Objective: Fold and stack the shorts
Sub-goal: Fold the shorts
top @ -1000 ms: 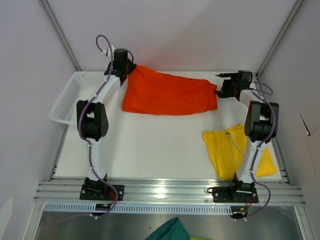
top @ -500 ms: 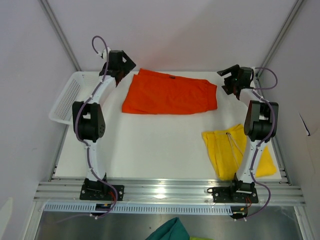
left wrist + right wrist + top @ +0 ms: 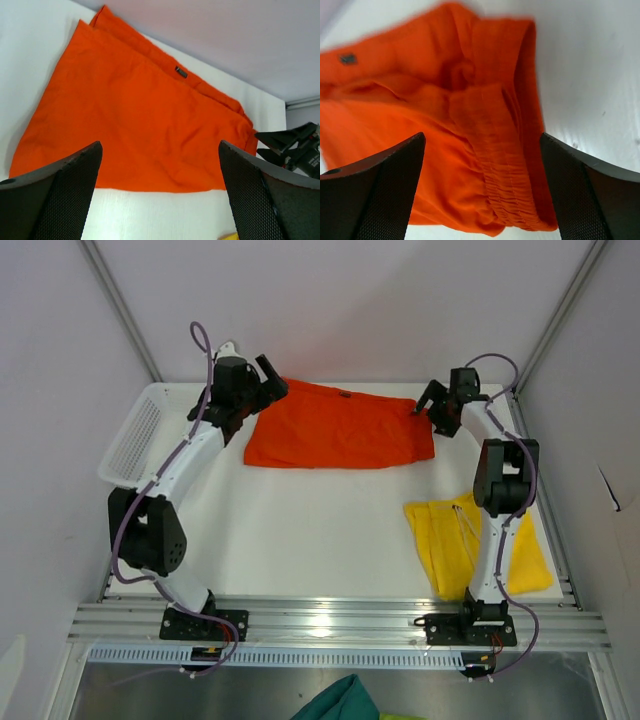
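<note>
The orange-red shorts (image 3: pixel 340 428) are lying flat across the far part of the table (image 3: pixel 300 530), spread between the two arms. The yellow shorts (image 3: pixel 470 540) are sitting well apart at the near right, partly hidden behind the right arm, with their white drawstrings (image 3: pixel 462 523) trailing over the fabric. The left gripper (image 3: pixel 266 382) is hovering over the left end of the orange-red pair with its fingers spread wide and nothing between them. The right gripper (image 3: pixel 428 405) is hanging over the right end in the same way, jaws wide apart and gripping nothing. The cloth is looking thin, light and limp. It is creasing softly and hugging the table, so it is likely going to sag and drag rather than hold any shape when lifted, and a one-sided pull would probably skew it. The right wrist view is showing the gathered elastic waistband (image 3: pixel 495 165), which is the thickest and firmest part and so looks like the best place to pinch. On the left side, the hem corners are offering the matching hold. The pair seems to be doubled over already, though the layers are hard to count from here, so a pinch may be catching only the top one.
</note>
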Controlling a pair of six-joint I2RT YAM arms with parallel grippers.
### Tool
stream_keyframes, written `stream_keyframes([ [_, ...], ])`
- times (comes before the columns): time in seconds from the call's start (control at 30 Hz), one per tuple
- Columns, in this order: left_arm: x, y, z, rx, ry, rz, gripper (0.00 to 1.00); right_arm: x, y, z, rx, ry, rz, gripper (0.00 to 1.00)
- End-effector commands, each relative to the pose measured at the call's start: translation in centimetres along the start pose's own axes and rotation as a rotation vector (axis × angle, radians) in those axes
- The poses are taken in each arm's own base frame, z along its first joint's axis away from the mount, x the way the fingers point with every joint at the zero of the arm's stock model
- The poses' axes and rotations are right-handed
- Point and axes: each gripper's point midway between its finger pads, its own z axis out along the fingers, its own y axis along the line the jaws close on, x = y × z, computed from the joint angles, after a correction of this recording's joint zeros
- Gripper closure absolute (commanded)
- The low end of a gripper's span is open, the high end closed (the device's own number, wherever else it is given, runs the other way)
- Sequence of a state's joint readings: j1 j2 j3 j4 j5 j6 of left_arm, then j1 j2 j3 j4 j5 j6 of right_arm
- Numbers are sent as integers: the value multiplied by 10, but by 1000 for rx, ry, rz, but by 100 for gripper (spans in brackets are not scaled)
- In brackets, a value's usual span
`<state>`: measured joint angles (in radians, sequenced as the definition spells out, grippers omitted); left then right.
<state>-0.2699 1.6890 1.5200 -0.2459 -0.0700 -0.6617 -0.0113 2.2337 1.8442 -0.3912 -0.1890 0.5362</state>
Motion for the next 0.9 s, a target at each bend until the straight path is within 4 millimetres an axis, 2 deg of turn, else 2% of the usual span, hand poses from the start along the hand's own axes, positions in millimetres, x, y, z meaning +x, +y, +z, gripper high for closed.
stream_keyframes([
  [0.0, -6, -7, -27, 45, -23, 33, 1, 39, 1, 6, 119, 88, -142, 5],
  [0.07, -4, -7, -39, 47, -21, 41, 1, 57, -1, 7, 181, 130, -195, 5],
  [0.1, -3, -7, -43, 46, -20, 45, 1, 66, 5, 12, 194, 146, -224, 6],
  [0.13, 3, -3, -45, 38, -10, 48, 1, 68, -2, 13, 255, 135, -240, 6],
  [0.2, 1, -6, -57, 48, -25, 54, 1, 85, -5, 13, 282, 175, -263, 13],
  [0.23, 7, -1, -58, 42, -14, 60, 1, 90, -7, 12, 292, 185, -269, 15],
  [0.33, 7, 3, -73, 36, -27, 66, 1, 112, -6, 6, 307, 211, -323, 27],
  [0.4, 11, 7, -77, 31, -20, 64, 1, 126, -2, 1, 311, 227, -364, 31],
  [0.43, 13, 8, -80, 35, -20, 62, 1, 146, 3, -4, 304, 249, -405, 31],
  [0.5, 19, 10, -85, 42, -12, 57, 1, 170, 6, -13, 311, 277, -442, 29],
  [0.53, 21, 8, -87, 50, -8, 59, 1, 195, 9, -24, 309, 303, -475, 29],
  [0.6, 31, 9, -90, 60, 8, 73, 1, 220, 10, -38, 299, 319, -497, 29],
  [0.63, 35, 6, -91, 70, 16, 87, 1, 239, 21, -45, 267, 315, -509, 29],
  [0.67, 41, 6, -91, 73, 26, 94, 1, 256, 14, -63, 265, 331, -519, 29],
  [0.73, 54, 4, -92, 83, 52, 111, 1, 273, 18, -80, 238, 326, -529, 25],
  [0.77, 60, 2, -91, 96, 57, 123, 1, 284, 24, -96, 215, 324, -533, 22],
  [0.8, 64, -2, -90, 110, 62, 129, 1, 286, 28, -102, 201, 318, -532, 17],
  [0.83, 81, -7, -89, 139, 101, 149, 1, 287, 32, -109, 189, 316, -530, 1],
  [0.87, 87, -11, -87, 157, 114, 162, 1, 285, 38, -116, 167, 306, -522, 1],
])
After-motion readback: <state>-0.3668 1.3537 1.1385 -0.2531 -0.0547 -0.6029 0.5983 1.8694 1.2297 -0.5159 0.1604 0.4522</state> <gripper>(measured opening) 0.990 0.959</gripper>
